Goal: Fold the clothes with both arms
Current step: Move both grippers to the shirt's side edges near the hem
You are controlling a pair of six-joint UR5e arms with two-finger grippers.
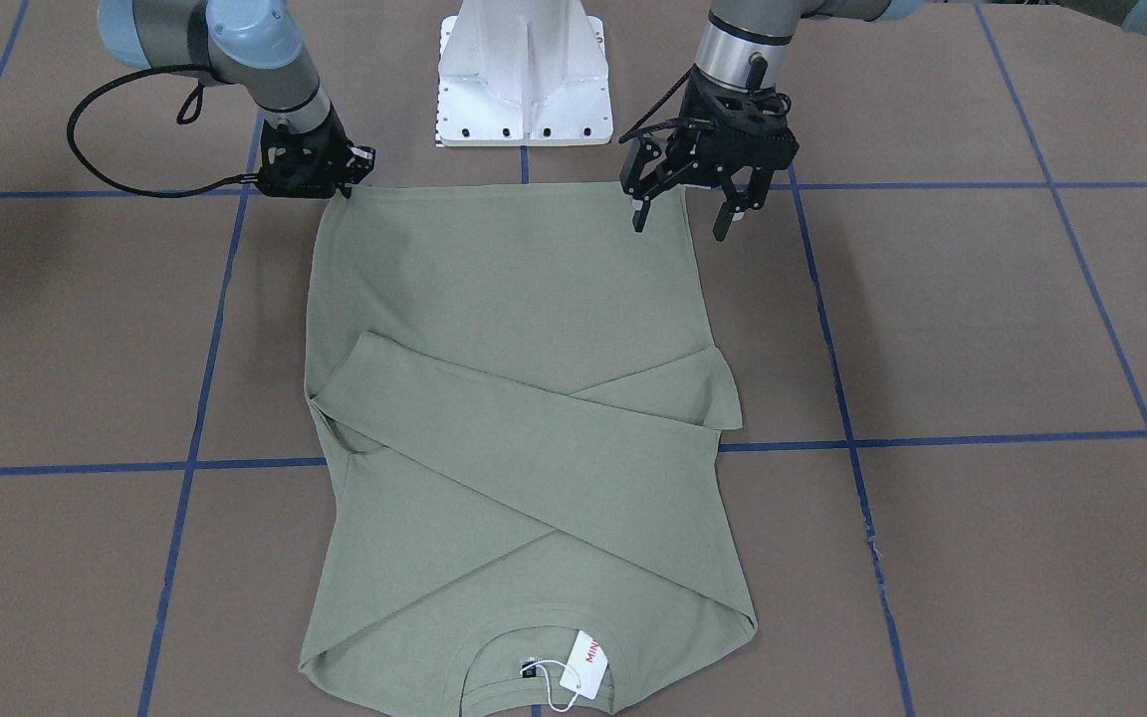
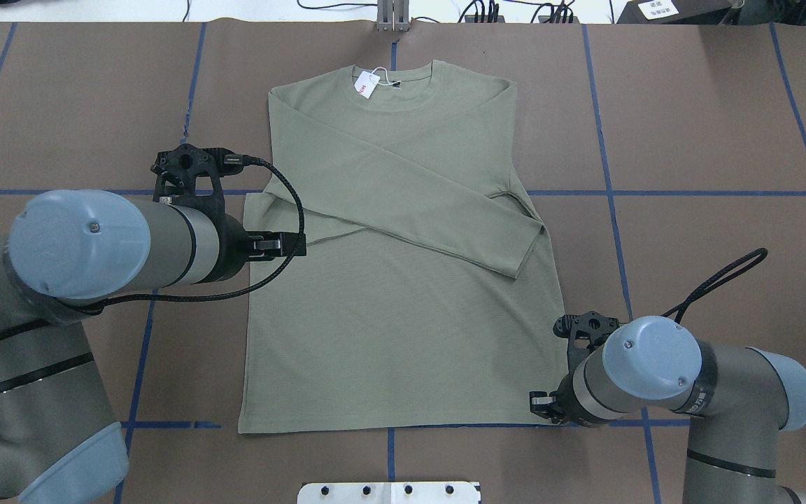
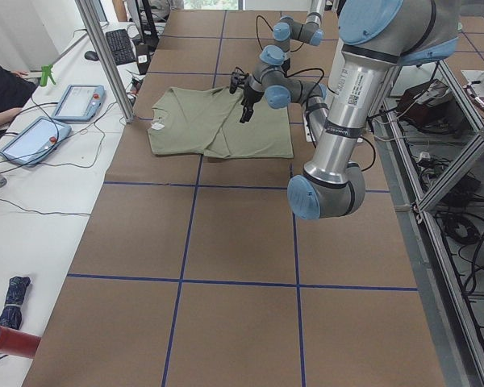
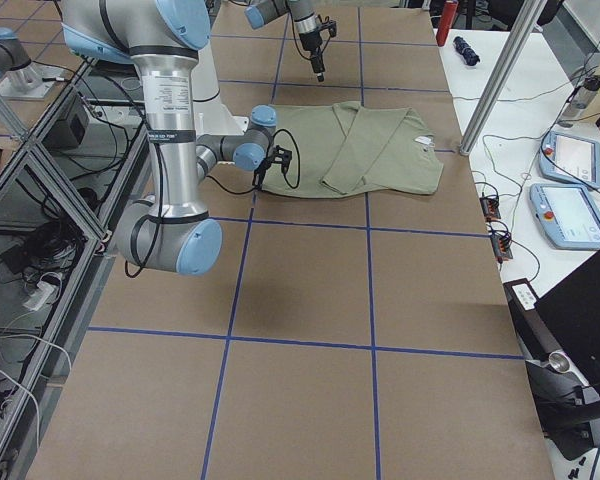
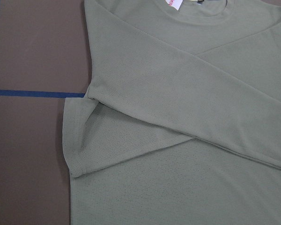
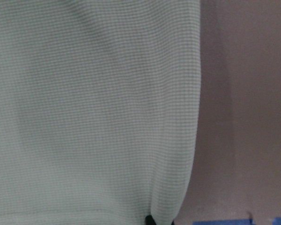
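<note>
The sage-green shirt lies flat on the brown table, both sleeves crossed over its chest. Its collar, with the white hang tag, points away from the robot. The shirt also shows in the overhead view. My left gripper is open and empty, and hovers above the side of the shirt on my left; its wrist view looks down on the crossed sleeves from high up. My right gripper is low at the right hem corner and shut on it. Its wrist view shows the cloth close up, with a fingertip at the corner.
The white pedestal base stands just behind the hem. Blue tape lines cross the brown table. In the left side view, a metal post and tablets stand on the operators' table beyond the collar.
</note>
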